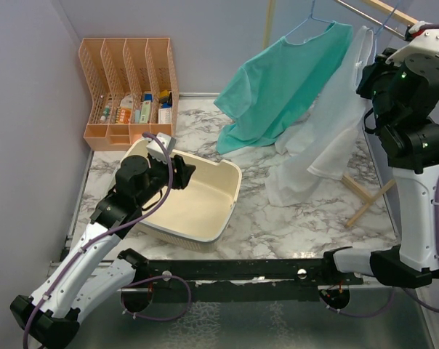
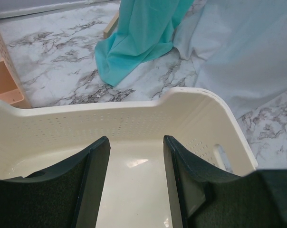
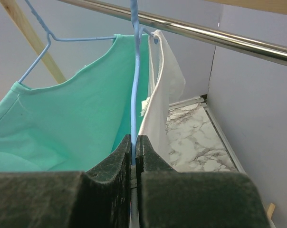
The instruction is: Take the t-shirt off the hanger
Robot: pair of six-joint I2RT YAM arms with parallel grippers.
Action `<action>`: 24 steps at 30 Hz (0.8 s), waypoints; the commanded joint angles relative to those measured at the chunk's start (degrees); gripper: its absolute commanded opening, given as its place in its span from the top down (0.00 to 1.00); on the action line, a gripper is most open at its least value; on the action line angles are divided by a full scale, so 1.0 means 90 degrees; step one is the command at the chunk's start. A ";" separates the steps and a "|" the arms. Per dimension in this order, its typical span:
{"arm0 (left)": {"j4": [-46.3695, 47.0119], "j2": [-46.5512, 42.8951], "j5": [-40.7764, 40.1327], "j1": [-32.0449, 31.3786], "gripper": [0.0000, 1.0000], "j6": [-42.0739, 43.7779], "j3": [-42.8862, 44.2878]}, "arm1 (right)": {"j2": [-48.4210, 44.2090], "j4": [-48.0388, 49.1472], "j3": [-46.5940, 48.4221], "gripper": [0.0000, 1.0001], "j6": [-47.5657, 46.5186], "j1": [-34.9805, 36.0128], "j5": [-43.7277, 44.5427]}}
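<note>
Right wrist: fingers [image 3: 110, 175] pinch blue hanger wire [image 3: 134, 95], lower part hidden.

The left arm [image 1: 96, 247] rises from its base near and to the left of the cream laundry basket [image 1: 232, 195], bent at the elbow, its forearm reaching over the basket's near-left rim. The left gripper [image 2: 136, 142] points nearly level over the basket with its jaws about halfway apart and nothing between them. The right arm [image 1: 416, 203] stands almost upright, well to the right of the basket, with its wrist high above and beyond it. The right gripper [image 3: 134, 141] is pinched tight on the blue wire hanger [image 3: 134, 71].
</note>
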 commanded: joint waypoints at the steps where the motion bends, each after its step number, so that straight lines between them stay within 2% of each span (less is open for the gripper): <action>1: 0.0301 -0.0146 0.0180 0.0060 0.48 -0.0052 -0.0120 | -0.0416 0.0723 -0.0270 0.99 -0.0190 -0.0035 -0.0367; 6: 0.0358 -0.0155 0.0292 0.0087 0.48 -0.0009 -0.0143 | -0.0729 0.0473 -0.0399 0.99 -0.0051 -0.0035 -0.0976; 11: 0.0717 -0.0160 0.0811 0.0091 0.40 0.0138 -0.0245 | -0.1221 -0.0020 -0.0655 0.99 0.0112 -0.0035 -0.1964; 17: 0.1453 0.0053 0.1757 0.0091 0.31 0.0202 -0.0065 | -0.1849 -0.0423 -0.1034 0.99 0.0158 -0.0035 -0.3685; 20: 0.1764 0.0365 0.2416 0.0091 0.29 0.0072 0.0440 | -0.2070 -0.0745 -0.1243 0.99 0.0087 -0.0035 -0.4780; 24: 0.2463 0.0880 0.3462 0.0091 0.26 -0.0232 0.1123 | -0.2557 -0.0907 -0.2021 0.99 -0.0146 -0.0035 -0.6144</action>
